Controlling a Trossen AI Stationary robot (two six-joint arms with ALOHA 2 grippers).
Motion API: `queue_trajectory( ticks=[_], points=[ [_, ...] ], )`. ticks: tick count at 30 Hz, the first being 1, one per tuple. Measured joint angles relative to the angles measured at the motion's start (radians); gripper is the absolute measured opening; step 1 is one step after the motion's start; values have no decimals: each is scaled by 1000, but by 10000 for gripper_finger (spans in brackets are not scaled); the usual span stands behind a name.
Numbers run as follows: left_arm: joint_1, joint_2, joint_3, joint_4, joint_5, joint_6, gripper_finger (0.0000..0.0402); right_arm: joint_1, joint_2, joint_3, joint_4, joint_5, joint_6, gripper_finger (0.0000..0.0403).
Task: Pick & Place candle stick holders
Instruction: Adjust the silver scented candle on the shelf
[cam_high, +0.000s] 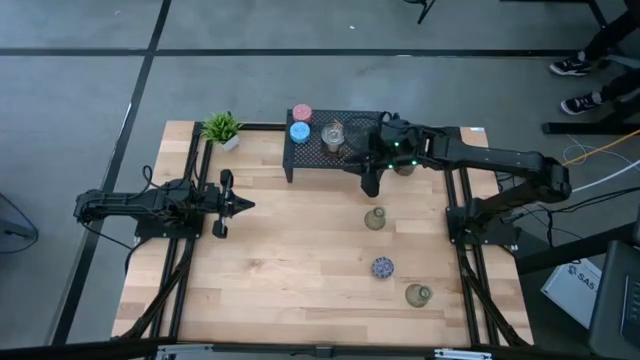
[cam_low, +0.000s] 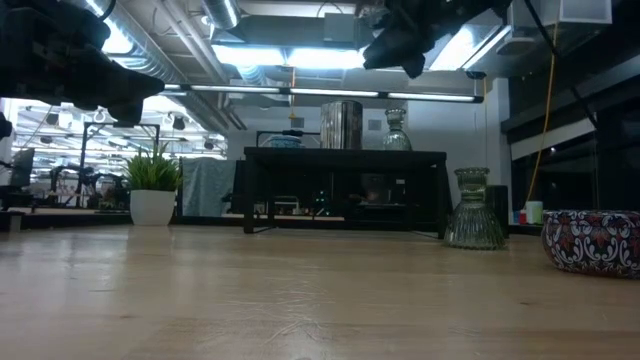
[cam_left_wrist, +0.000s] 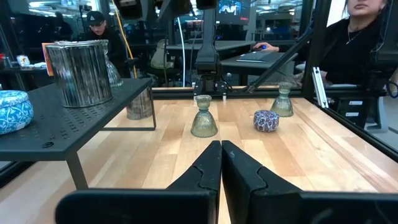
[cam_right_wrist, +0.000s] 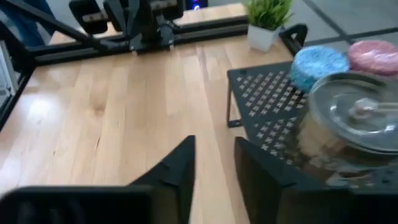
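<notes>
A pink holder (cam_high: 301, 113), a light blue one (cam_high: 299, 132) and a shiny silver one (cam_high: 333, 135) stand on the black mesh rack (cam_high: 310, 160). They also show in the right wrist view: pink (cam_right_wrist: 375, 55), light blue (cam_right_wrist: 318, 65), silver (cam_right_wrist: 357, 118). On the table stand an olive-grey holder (cam_high: 375, 219), a speckled dark blue one (cam_high: 382, 267) and another olive-grey one (cam_high: 418, 294). My right gripper (cam_high: 370, 182) hovers open and empty above the rack's near right corner, high up in the low view (cam_low: 400, 45). My left gripper (cam_high: 240, 205) is shut and empty at the table's left.
A small green potted plant (cam_high: 222, 128) stands at the far left of the table. Another small holder (cam_high: 404, 168) shows under my right arm by the rack's right end. The two olive-grey holders and the dark blue one stand between the rack and the table's near edge. A person (cam_left_wrist: 373, 37) sits beyond the table's right side.
</notes>
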Motion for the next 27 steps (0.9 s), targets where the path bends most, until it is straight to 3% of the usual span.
queue_trajectory(
  ticks=[8, 16, 27],
  points=[
    [0, 0, 0, 0, 0, 0, 8, 27, 59, 0, 65, -12, 0, 51],
    [0, 0, 0, 0, 0, 0, 4, 33, 112, 4, 66, -12, 1, 32],
    [0, 0, 0, 1, 0, 0, 6, 33, 147, 123, 5, -12, 3, 10]
  ],
)
